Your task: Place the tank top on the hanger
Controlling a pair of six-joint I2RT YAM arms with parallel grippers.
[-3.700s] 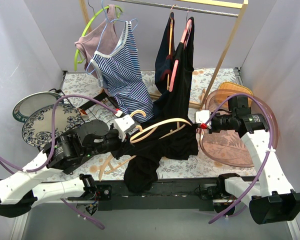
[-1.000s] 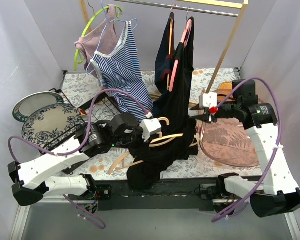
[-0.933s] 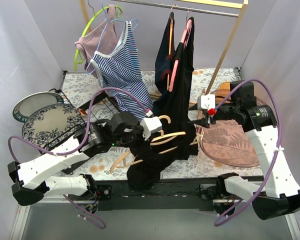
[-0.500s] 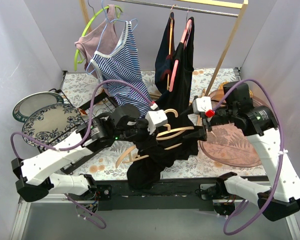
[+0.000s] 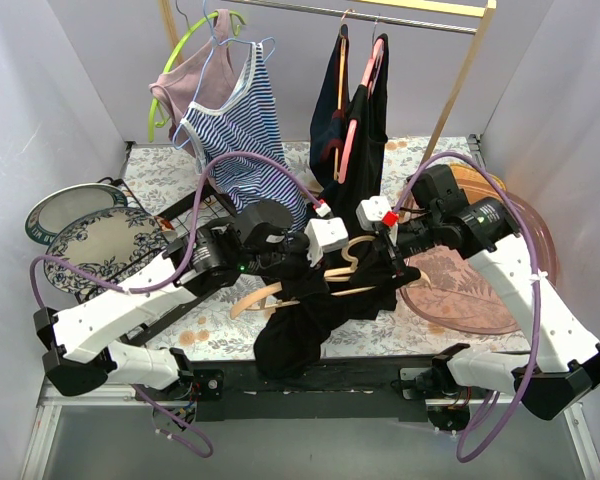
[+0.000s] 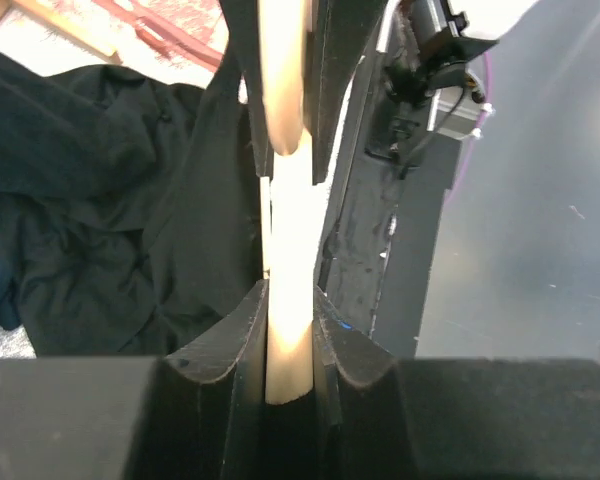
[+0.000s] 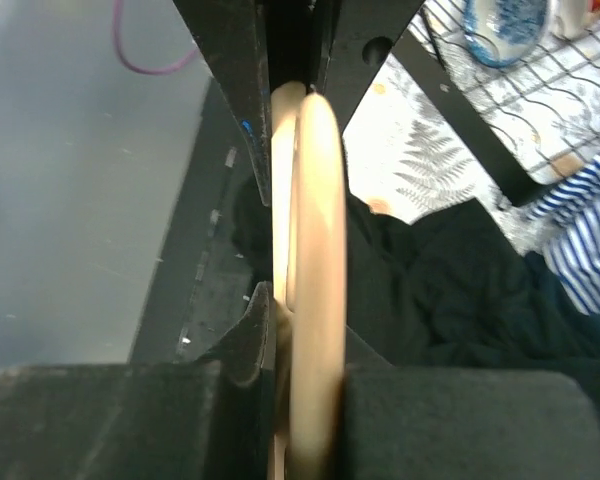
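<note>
- From the top view we see the hanger [image 5: 270, 293] held between both arms over the middle of the near edge of the table [image 5: 160, 165], its gold hook pointing toward the far edge.
- The tank top [image 5: 300, 325] is draped over the hanger's arms there. It hangs down in a bunched fold that reaches past the near edge onto the black base rail.
- From above we can place the left gripper [image 5: 330, 255] at the hanger's neck and the right gripper [image 5: 380, 250] just beside it. We cannot judge either grip from this view.
- The left wrist view settles one: the left gripper [image 6: 288, 320] is clamped on the hanger [image 6: 283, 90], with both fingers pressed against the pale wood. Black fabric of the tank top [image 6: 100, 230] lies to the left.
- The right wrist view settles the other: the right gripper [image 7: 300, 330] pinches the thin black fabric by the hanger [image 7: 318, 230].
- This view also shows the tank top [image 7: 430, 290] heaped below, beside the striped top [image 7: 590, 230].
</note>
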